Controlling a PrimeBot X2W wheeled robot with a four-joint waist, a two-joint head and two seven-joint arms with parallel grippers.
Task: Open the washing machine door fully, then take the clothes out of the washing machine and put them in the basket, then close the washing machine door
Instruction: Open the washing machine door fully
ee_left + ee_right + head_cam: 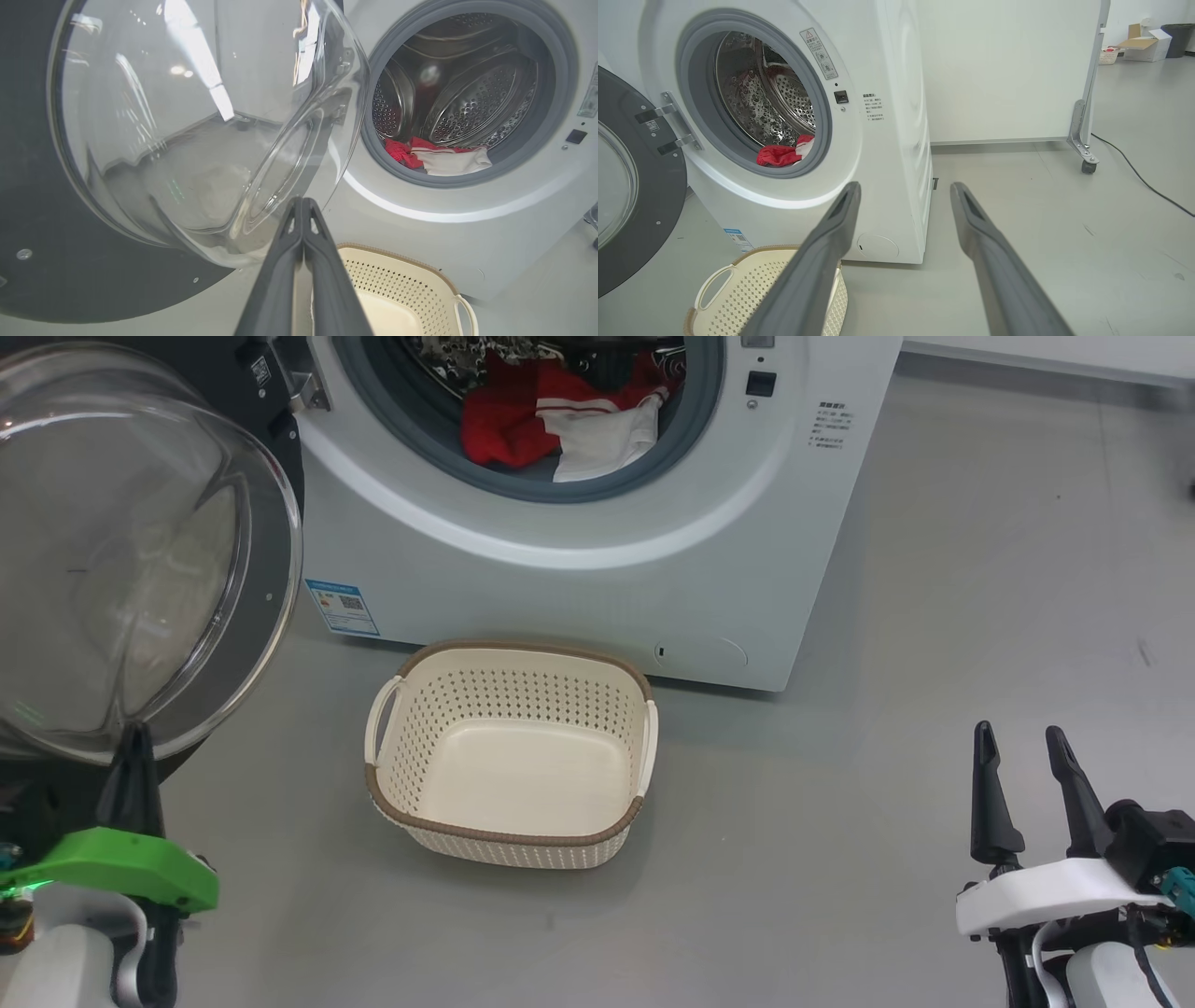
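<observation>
left claw (137,735): pinched closed, empty; tips at lower glass edge of door (121,551), contact unclear
right claw (1019,735): spread wide, empty, well right of basket (523,648)
door: swung open, just above left claw
clothes (509,429): in washer (579,588), beyond and right of left claw
basket: on floor (840,849) between the claws

floor (934,569): grey, smooth | washer (579,588): standing on it | basket (504,849): just in front of washer, upright, apart from it | wheeled panel (994,70): behind washer, to its right | cable (1134,170): right of washer, past panel
</observation>
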